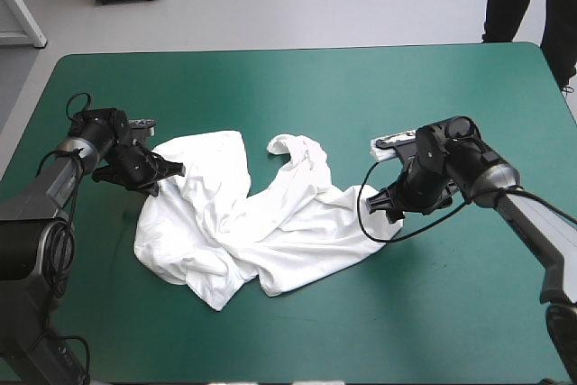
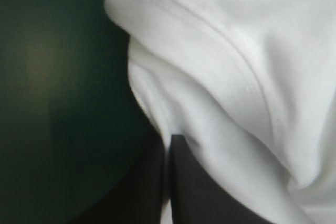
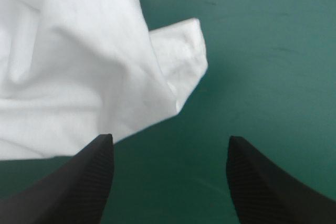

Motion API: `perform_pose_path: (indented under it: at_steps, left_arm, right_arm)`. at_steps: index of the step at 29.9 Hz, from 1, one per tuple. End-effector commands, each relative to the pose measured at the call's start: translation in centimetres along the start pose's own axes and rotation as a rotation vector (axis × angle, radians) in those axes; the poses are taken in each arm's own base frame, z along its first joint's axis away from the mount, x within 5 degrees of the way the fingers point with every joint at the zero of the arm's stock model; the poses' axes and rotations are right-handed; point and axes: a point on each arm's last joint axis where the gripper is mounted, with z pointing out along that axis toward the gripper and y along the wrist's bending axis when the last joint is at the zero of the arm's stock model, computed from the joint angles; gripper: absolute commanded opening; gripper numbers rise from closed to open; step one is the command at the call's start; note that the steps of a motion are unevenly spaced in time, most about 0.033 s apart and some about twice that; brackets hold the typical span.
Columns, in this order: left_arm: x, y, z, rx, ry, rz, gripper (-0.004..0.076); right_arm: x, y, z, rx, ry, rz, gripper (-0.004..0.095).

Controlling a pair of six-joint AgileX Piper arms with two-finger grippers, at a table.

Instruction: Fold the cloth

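The white T-shirt [image 1: 243, 218] lies crumpled and half spread in the middle of the teal-green table. At its left edge my left gripper [image 1: 169, 169] sits low on the cloth. In the left wrist view its fingers [image 2: 189, 187] meet in a point with a thin fold of the T-shirt [image 2: 252, 66] pinched between them. My right gripper [image 1: 380, 206] moves above the shirt's right edge. Seen from the right wrist, this gripper [image 3: 170, 145] stands open over bare cover, and a corner of the T-shirt [image 3: 178, 56] lies just ahead of one finger, not between them.
The teal-green cover [image 1: 297, 87] runs wide from the shirt to the far edge, and a broad strip [image 1: 379, 331] lies between the shirt and the front edge. Both arms reach in low from the sides.
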Motion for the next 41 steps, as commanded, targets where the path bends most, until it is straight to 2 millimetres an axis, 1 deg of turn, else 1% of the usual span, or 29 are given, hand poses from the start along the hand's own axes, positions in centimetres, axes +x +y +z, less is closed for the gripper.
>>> perform_pose_path:
  at_steps: [1, 3, 5, 10, 15, 19, 21, 22, 23, 24, 25, 28, 29, 31, 33, 35, 37, 38, 39, 41]
  left_arm:
    - [-0.6, 0.0, -1.0, -0.009, -0.069, 0.000, -0.0022]
    - [-0.6, 0.0, -1.0, -0.009, -0.069, 0.000, -0.0022]
    - [-0.6, 0.0, -1.0, -0.009, -0.069, 0.000, -0.0022]
    - [-0.6, 0.0, -1.0, -0.009, -0.068, 0.000, -0.0022]
    - [-0.6, 0.0, -1.0, -0.011, -0.070, 0.002, -0.0022]
    - [-0.7, 0.0, -1.0, -0.011, -0.077, 0.004, -0.0022]
    - [-0.7, 0.0, -1.0, -0.011, -0.077, 0.004, -0.0022]
    - [-0.7, 0.0, -1.0, -0.011, -0.077, 0.004, -0.0022]
    - [-0.7, 0.0, -1.0, -0.011, -0.078, 0.004, -0.0022]
    - [-0.7, 0.0, -1.1, -0.011, -0.080, 0.004, -0.0022]
    - [-0.7, 0.0, -1.1, -0.011, -0.080, 0.004, -0.0022]
    - [-0.8, 0.0, -1.5, -0.009, -0.094, 0.003, -0.0022]
    - [-0.8, 0.0, -1.8, -0.009, -0.097, 0.006, -0.0022]
    - [-1.0, -0.1, -3.3, -0.009, -0.117, 0.017, -0.0022]
    - [-1.2, -0.3, -5.2, -0.006, -0.146, 0.047, -0.0022]
    - [-1.4, -0.5, -7.7, -0.005, -0.198, 0.058, -0.0022]
    - [-1.3, -0.6, -10.1, -0.004, -0.246, 0.066, -0.0022]
    - [-1.2, -0.8, -11.1, 0.007, -0.271, 0.064, -0.0022]
    - [-1.1, -1.0, -12.5, 0.016, -0.307, 0.068, -0.0022]
    - [-0.7, -1.2, -15.0, 0.026, -0.372, 0.080, -0.0022]
  right_arm:
    - [-1.1, 0.0, 0.3, -0.016, -0.054, 0.000, 0.0601]
    - [-1.5, 0.0, 1.6, -0.014, -0.025, 0.000, 0.0601]
    - [-1.8, 0.0, 2.4, -0.013, -0.014, 0.001, 0.0601]
    - [-2.6, 0.1, 3.7, -0.023, -0.045, 0.008, 0.0599]
    - [-2.9, -0.2, 5.6, -0.038, 0.002, 0.034, 0.0571]
    - [-3.1, 0.1, 6.4, -0.068, 0.009, 0.069, 0.0530]
    - [-3.0, 0.1, 6.5, -0.067, 0.020, 0.095, 0.0415]
    - [-3.0, 0.1, 6.5, -0.065, 0.025, 0.097, 0.0327]
    - [-2.9, 0.0, 6.5, -0.062, 0.032, 0.095, 0.0158]
    - [-2.9, 0.0, 6.5, -0.062, 0.032, 0.095, 0.0034]
    - [-2.9, 0.0, 6.5, -0.058, 0.034, 0.099, -0.0008]
    - [-3.0, 0.0, 6.2, -0.051, 0.045, 0.092, -0.0013]
    - [-3.2, 0.0, 5.6, -0.052, 0.042, 0.091, -0.0016]
    - [-3.5, -0.1, 4.6, -0.043, 0.029, 0.082, -0.0016]
    - [-4.2, -0.3, 2.4, -0.018, -0.033, 0.062, -0.0016]
    - [-4.8, -0.5, -0.3, 0.015, -0.100, 0.041, -0.0017]
    - [-4.9, -0.8, -3.3, 0.053, -0.145, 0.026, -0.0016]
    - [-4.9, -0.9, -4.8, 0.069, -0.166, 0.023, -0.0017]
    - [-4.9, -1.1, -5.9, 0.087, -0.180, 0.019, -0.0017]
    - [-4.6, -1.2, -9.3, 0.107, -0.256, 0.020, -0.0017]
